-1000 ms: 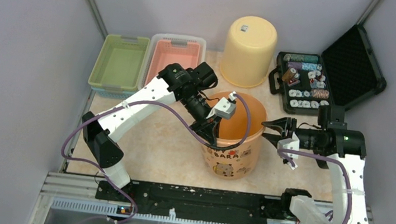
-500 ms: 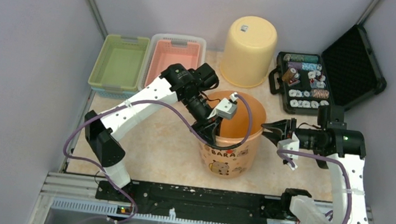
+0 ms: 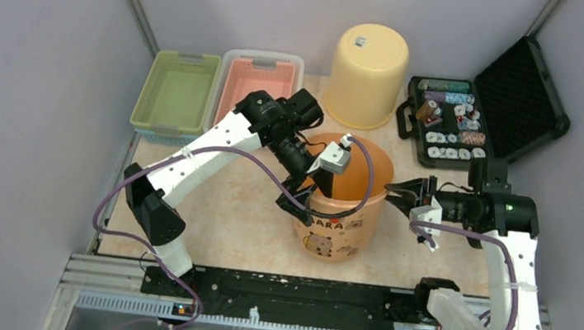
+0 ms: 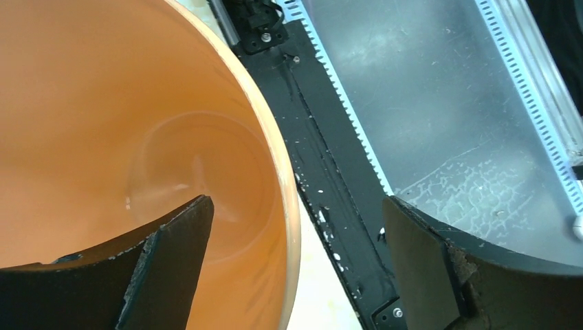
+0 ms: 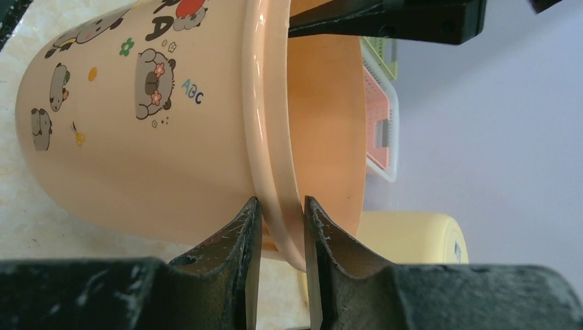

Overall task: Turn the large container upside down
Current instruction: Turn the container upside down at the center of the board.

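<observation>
The large container (image 3: 340,220) is an orange bucket with cartoon bears, standing upright mid-table with its mouth facing up. My left gripper (image 3: 301,199) is open and straddles the near-left rim without touching it. In the left wrist view one finger (image 4: 172,240) hangs inside the bucket (image 4: 137,137) and the other outside, so the gripper (image 4: 295,203) spans the rim. My right gripper (image 3: 396,195) is at the bucket's right side. The right wrist view shows this gripper (image 5: 278,201) shut on the rim of the bucket (image 5: 137,151), one finger inside and one outside.
A yellow bucket (image 3: 367,74) stands upside down at the back. Green (image 3: 174,93) and pink (image 3: 252,86) baskets sit at the back left. An open black case of chips (image 3: 451,125) lies at the back right. The arms' black mounting rail (image 3: 291,294) runs along the near edge.
My left gripper has let go of the rim and opened wide. My right gripper has closed onto the right rim. The bucket has shifted slightly left.
</observation>
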